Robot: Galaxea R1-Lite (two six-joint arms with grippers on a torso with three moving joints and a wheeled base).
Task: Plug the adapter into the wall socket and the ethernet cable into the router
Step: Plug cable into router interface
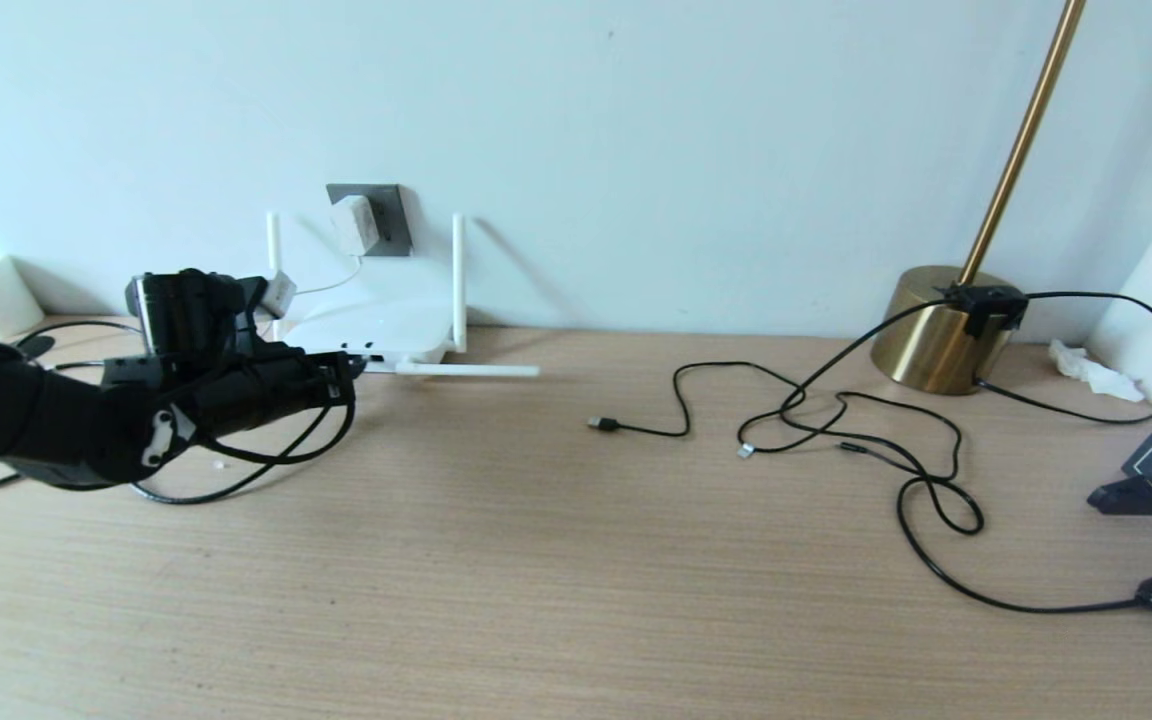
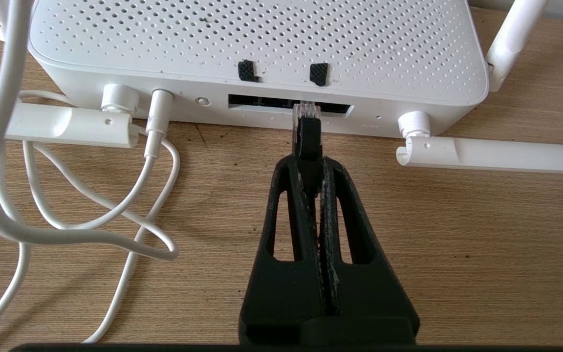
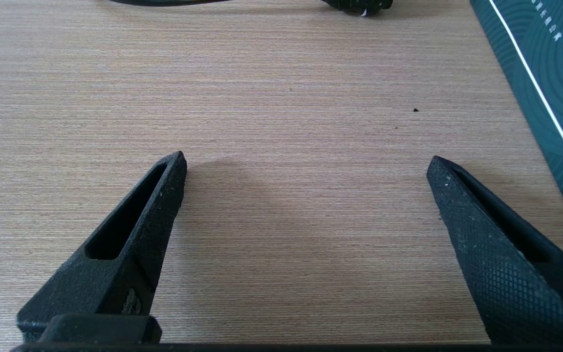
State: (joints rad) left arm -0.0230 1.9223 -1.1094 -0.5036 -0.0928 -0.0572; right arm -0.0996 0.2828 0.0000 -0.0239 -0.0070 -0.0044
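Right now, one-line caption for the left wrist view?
Left gripper shut on black ethernet cable's clear plug, tip at flat white router's dark port slot.

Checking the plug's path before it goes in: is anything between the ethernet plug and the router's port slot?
Nothing visible. The left gripper holds the ethernet cable, its clear tip right at the router port slot; the white cord sits off to one side.

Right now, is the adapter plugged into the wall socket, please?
Plugged in: the adapter sits against the wall socket, off the table.
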